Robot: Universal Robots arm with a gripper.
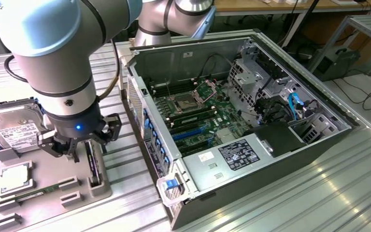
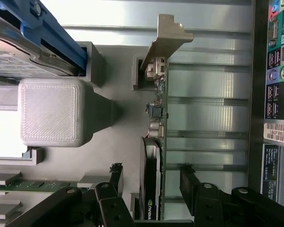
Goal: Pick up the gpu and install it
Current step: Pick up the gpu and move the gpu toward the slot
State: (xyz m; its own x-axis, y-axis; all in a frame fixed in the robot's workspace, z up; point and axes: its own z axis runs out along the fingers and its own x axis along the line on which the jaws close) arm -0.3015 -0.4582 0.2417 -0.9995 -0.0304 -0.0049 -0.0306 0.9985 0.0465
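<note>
Jaws of the gripper (image 1: 82,151) stand released astride the gpu (image 1: 92,165), upright in its grey holder (image 1: 102,191) at eight o'clock of the exterior view; a sound grip wants them centred, square on its flat faces.

The exterior camera stands off the arm, high and well back, looking steeply down on the claw (image 1: 82,151), the grey holder (image 1: 50,166) under it and the open computer case (image 1: 172,58) beside it. The wrist camera sits just behind the claw, looking close along its fingers (image 2: 188,179). Both views share the gpu (image 1: 92,169) between the fingers, the hard drive (image 1: 15,128) and the case's outer wall.
</note>
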